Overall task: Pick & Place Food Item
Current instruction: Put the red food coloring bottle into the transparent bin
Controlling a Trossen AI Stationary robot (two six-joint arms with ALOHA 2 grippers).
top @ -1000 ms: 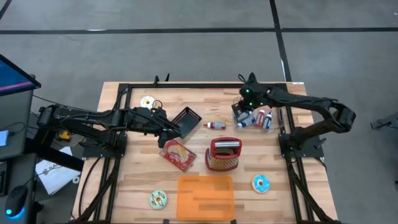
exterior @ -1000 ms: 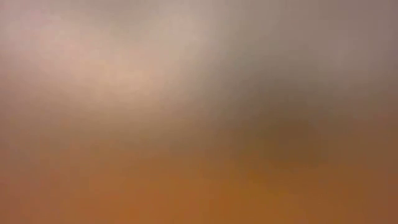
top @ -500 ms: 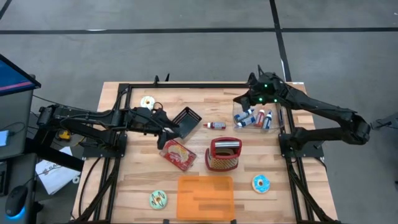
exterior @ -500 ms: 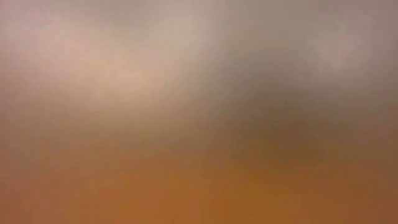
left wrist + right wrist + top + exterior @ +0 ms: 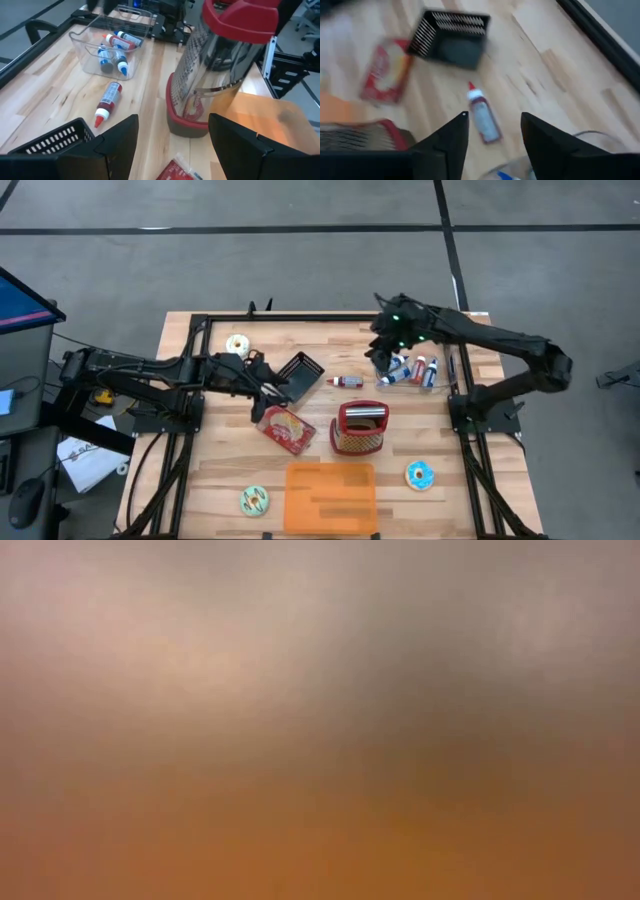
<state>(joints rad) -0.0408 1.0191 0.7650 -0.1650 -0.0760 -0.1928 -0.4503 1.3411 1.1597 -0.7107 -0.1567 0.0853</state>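
Two arms in the high view. Change: right gripper (image 5: 381, 352) has pulled off the clear bin (image 5: 412, 366) at upper right of frame and now hovers at the bin's left edge, swung toward the loose red-capped tube (image 5: 347, 381) lying mid-table. Its fingers (image 5: 451, 137) stand apart with nothing between them; half a second ago it sat lower and farther right over the bin. Reads as one tube dropped in the bin, next one being lined up; that's a judgement. Right wrist view has the tube (image 5: 482, 115) straight ahead of the open fingers, black basket (image 5: 451, 37) beyond it.

Left gripper (image 5: 270, 393) waits left of centre, between the black basket and the red snack packet (image 5: 287, 428), unchanged in place, fingers (image 5: 120, 140) apart, empty, pointing across at the red grater (image 5: 220, 70).

Low view is blurred, shows nothing usable.

Donuts (image 5: 420, 474) untouched, lower frame.
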